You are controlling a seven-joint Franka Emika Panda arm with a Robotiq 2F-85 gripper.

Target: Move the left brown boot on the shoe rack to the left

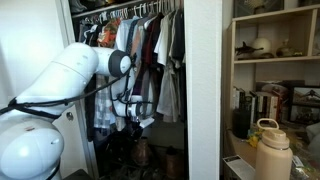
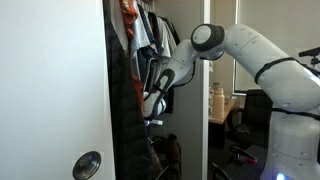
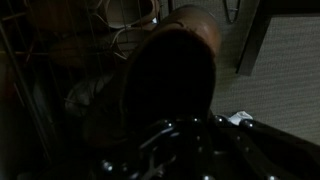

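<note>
Right before the fingers (image 3: 152,146) sits the left brown boot (image 3: 168,72).

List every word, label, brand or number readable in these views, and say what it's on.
None readable.
Packages on the pale shelf unit: any print too small and blurred.
Tan bottle: no label legible.
Wrist view: too dark; no text shows.

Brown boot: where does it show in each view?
In an exterior view: the brown boot, dim, low centre, below the gripper.
In an exterior view: boot low centre, too dark to be sure.
Wrist view: fills the middle.
Shared landmark: hanging clothes, in both exterior views.
</note>
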